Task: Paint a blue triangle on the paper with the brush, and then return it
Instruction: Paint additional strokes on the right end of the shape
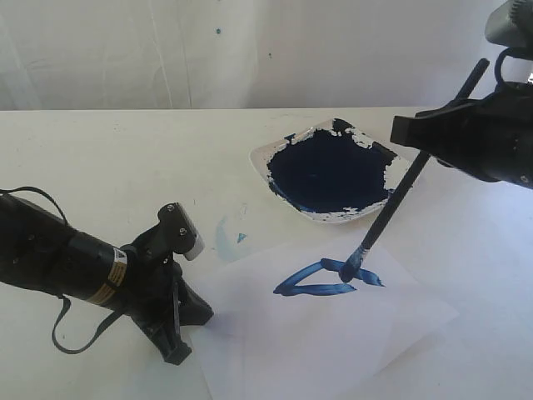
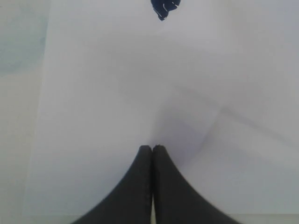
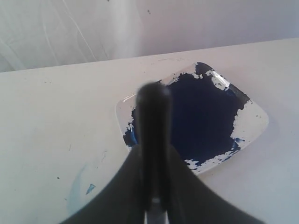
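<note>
1. Nearest the front, on the left side, the left gripper (image 1: 173, 350) has its jaws pressed together with nothing between them; the tips rest on the left edge of the paper (image 1: 333, 358), which I judge is pinning the sheet to the table (image 1: 100, 167)
2. Just beyond, on the middle of the paper, lies the blue triangle (image 1: 321, 279): a pointed left end, two long wet strokes, and a short thick side at the right that seems to close the outline, with a stray stroke running past the right corner
3. Over that right corner the brush (image 1: 400, 200) slants down, its bristles touching the paint; whether it is adding a last dab or about to lift, I cannot tell
4. Just beyond the left part of the sheet's far edge, on the bare table, sits a faint pale-blue smudge (image 1: 223, 237), apart from the drawing
5. Farther back stands the paint dish (image 1: 260, 155), dark blue in the middle and just beyond the paper's far edge
6. Farthest, upper right, the right gripper (image 1: 422, 137) is clamped on the brush handle well above the bristles
7. By my reading the painting is all but done; lifting off and returning the brush is left, and its resting place is not shown
</note>
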Action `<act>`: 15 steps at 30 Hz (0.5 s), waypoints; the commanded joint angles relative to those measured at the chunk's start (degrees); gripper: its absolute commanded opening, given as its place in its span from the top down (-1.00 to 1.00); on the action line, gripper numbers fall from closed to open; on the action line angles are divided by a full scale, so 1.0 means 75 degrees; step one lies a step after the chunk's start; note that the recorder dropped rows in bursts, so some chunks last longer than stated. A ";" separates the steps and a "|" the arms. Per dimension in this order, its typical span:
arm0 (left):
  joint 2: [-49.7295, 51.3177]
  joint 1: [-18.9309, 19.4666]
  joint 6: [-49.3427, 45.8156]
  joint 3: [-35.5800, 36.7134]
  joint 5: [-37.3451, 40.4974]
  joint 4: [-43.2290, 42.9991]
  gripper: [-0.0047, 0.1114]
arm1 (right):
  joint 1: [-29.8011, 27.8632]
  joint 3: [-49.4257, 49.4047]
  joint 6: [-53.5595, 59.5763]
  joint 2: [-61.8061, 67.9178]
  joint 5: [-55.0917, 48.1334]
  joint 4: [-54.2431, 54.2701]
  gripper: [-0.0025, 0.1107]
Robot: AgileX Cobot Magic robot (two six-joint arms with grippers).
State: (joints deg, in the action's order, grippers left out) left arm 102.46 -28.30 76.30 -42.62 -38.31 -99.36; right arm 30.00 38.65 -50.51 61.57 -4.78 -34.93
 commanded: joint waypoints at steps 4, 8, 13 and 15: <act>0.0034 -0.0051 0.0041 -0.0017 0.0073 -0.0078 0.92 | 0.0034 -0.0011 -0.0044 0.0084 -0.0034 -0.0081 0.96; 0.0034 -0.0051 0.0041 -0.0017 0.0073 -0.0078 0.92 | 0.0034 -0.0011 -0.0044 0.0375 0.0223 -0.0081 0.96; 0.0034 -0.0051 0.0041 -0.0017 0.0073 -0.0078 0.92 | 0.0034 -0.0011 -0.0044 0.0426 0.0281 -0.0081 0.96; 0.0034 -0.0051 0.0041 -0.0017 0.0073 -0.0078 0.92 | 0.0034 -0.0011 -0.0009 0.0426 0.0115 -0.0081 0.96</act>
State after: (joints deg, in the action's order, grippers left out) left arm 102.46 -28.30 76.30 -42.62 -38.31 -99.36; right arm 30.17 38.65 -50.58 64.74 -3.37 -34.93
